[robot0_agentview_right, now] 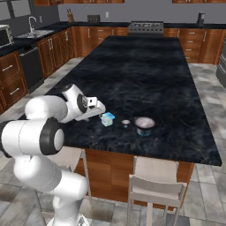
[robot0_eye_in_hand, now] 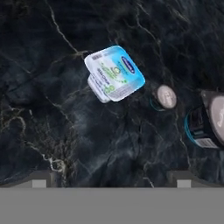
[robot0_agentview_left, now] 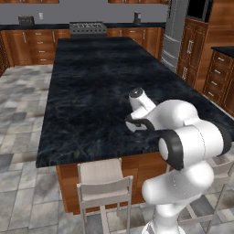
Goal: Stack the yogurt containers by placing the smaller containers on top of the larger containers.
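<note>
The smaller container [robot0_eye_in_hand: 114, 73], a squarish white tub with a light-blue and white top, lies on the black marble island counter [robot0_agentview_right: 145, 66]. In the right base view this tub [robot0_agentview_right: 107, 118] sits just right of my gripper [robot0_agentview_right: 99, 109]. A larger container [robot0_agentview_right: 144, 125], round with a dark wall and a pale pinkish lid, stands further right, and it is cut off by the right edge in the hand view [robot0_eye_in_hand: 209, 124]. My gripper [robot0_eye_in_hand: 113, 179] hovers above the counter, open and holding nothing, with the tub ahead of its fingertips.
A tiny round pinkish-topped item [robot0_eye_in_hand: 166, 96] sits between the tub and the larger container [robot0_agentview_right: 126, 122]. Wooden stools [robot0_agentview_right: 154, 185] stand below the counter's near edge. A stove [robot0_agentview_right: 145, 28] lies beyond the far end of the island.
</note>
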Tool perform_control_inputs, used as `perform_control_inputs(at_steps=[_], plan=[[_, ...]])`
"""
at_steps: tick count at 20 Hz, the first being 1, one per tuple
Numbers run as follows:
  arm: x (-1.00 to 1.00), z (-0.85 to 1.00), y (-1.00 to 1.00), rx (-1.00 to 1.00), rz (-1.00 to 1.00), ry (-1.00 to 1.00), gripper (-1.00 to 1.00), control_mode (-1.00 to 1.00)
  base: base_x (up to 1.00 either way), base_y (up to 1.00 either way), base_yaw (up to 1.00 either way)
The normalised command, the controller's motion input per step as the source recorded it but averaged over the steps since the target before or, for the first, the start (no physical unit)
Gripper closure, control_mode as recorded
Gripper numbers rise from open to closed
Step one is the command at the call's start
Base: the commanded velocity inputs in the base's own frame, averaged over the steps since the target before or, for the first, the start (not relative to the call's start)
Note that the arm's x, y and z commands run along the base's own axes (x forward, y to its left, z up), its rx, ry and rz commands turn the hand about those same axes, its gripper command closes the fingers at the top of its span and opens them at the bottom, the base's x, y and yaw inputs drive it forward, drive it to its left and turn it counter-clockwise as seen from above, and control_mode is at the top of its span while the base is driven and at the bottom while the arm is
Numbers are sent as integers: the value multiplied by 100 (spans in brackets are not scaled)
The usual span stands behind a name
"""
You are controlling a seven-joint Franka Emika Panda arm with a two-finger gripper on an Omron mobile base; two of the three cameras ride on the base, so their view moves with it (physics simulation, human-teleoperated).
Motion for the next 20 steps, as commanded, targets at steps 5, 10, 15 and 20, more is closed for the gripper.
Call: perform_control_inputs(at_steps=[5, 10, 15, 20], plan=[[29, -15, 0, 0, 0, 0, -100, -100, 0, 0, 0], [32, -17, 0, 0, 0, 0, -100, -100, 0, 0, 0], [33, -19, 0, 0, 0, 0, -100, -100, 0, 0, 0], [35, -18, 0, 0, 0, 0, -100, -100, 0, 0, 0]])
